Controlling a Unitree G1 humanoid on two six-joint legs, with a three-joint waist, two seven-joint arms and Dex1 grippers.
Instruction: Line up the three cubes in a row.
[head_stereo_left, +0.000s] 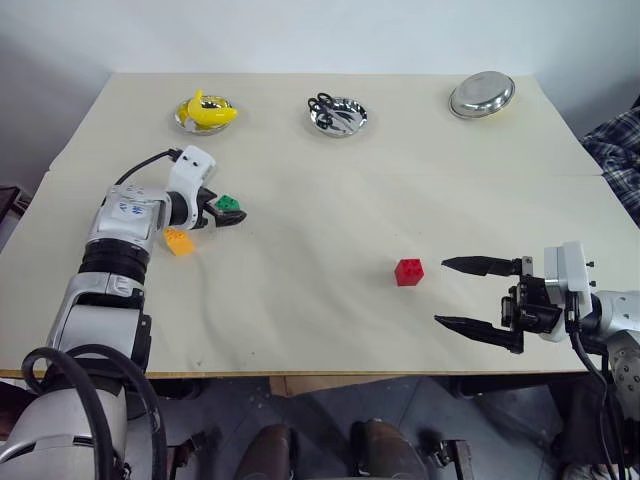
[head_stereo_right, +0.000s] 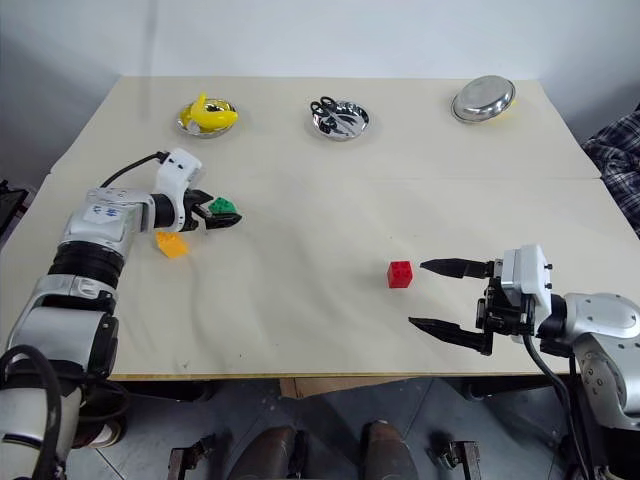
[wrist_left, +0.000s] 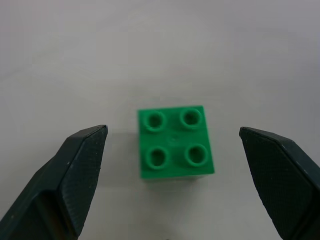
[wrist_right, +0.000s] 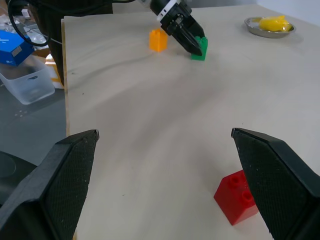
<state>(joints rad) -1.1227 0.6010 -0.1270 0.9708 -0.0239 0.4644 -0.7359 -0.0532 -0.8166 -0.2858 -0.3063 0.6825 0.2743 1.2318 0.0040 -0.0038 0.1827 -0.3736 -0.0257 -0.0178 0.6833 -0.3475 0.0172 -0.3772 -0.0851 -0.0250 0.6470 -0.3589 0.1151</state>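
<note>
The green cube (wrist_left: 175, 142) lies studs up on the cream table, between the spread fingers of my open left gripper (head_stereo_left: 226, 211), which does not touch it. Beside my left wrist rests the orange cube (head_stereo_left: 179, 241). The red cube (head_stereo_left: 408, 271) sits right of the table's middle. My right gripper (head_stereo_left: 476, 295) hovers open just to its right, fingers pointing toward it, with a small gap to the cube. In the right wrist view the red cube (wrist_right: 237, 197) shows near one finger, and the green cube (wrist_right: 200, 49) and orange cube (wrist_right: 158, 40) lie far off.
Along the table's far edge stand a dish with a yellow banana toy (head_stereo_left: 206, 112), a dish with black scissors (head_stereo_left: 337, 113) and an upturned metal bowl (head_stereo_left: 482, 95). A checked sleeve (head_stereo_left: 618, 150) shows at the right edge. A clear bin (wrist_right: 27, 82) sits on the floor.
</note>
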